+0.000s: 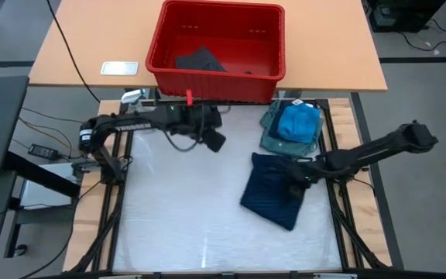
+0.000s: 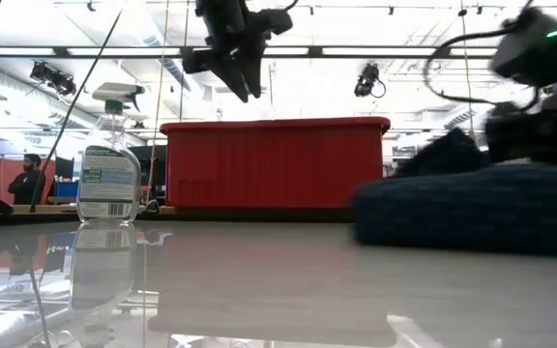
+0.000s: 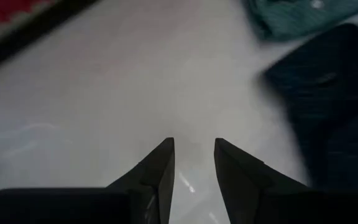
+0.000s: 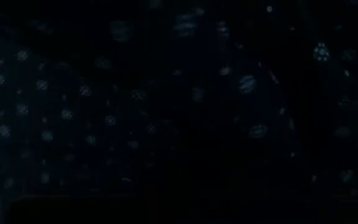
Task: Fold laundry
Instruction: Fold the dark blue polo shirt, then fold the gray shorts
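A navy dotted piece [image 1: 273,190] is laid on the white bench [image 1: 176,225] toward its right side, folded into a rough rectangle. The right gripper [image 1: 299,180] is pressed down onto the piece's right part; dotted cloth fills the right wrist view [image 4: 104,112], and whether its fingers are open or closed cannot be told. Just beyond the piece, at the far right corner, a bright blue garment [image 1: 297,122] is stacked on a grey-green shirt [image 1: 272,133]. The left gripper [image 1: 214,140] is held above the far middle of the bench, over bare surface, its fingers [image 3: 160,168] set a little apart with nothing between them. A red bin [image 1: 215,43] is placed on the wooden bench beyond, with a dark garment [image 1: 200,60] inside. A spray bottle [image 2: 108,155] is seen at the far left edge.
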Controlling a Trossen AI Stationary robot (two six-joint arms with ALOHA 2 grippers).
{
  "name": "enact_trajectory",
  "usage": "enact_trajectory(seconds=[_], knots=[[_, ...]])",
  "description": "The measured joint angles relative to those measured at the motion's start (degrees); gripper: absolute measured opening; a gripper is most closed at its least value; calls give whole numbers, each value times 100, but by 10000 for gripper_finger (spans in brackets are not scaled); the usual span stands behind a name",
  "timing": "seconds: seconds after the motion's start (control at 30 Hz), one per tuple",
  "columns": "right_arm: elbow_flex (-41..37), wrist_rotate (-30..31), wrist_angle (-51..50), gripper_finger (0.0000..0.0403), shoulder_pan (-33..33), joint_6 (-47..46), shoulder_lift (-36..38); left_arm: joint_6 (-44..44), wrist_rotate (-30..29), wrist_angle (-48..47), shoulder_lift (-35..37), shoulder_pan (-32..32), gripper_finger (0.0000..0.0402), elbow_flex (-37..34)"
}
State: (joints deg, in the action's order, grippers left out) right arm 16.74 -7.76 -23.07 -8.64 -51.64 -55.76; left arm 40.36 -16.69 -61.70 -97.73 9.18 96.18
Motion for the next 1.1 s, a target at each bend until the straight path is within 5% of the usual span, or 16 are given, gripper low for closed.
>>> enact_trajectory(seconds=[0.2,0.5,0.67,0.87,1.1], knots=[[458,458,-1696,64,-542,38,1275,-1248,202,270,105,1041,117,-7],[1983,1488,-2648,90,-573,472,1924,-3034,1230,1365,168,3021,117,-4],[2581,2392,-2096,93,219,1409,1737,-4036,1902,2771,-89,4060,117,-3],[2635,1858,-703,80,1705,1794,812,-3883,2727,4842,-578,4799,117,2],[2666,1210,1936,76,2930,1156,-464,-3848,3188,4386,-1107,5016,117,-5]])
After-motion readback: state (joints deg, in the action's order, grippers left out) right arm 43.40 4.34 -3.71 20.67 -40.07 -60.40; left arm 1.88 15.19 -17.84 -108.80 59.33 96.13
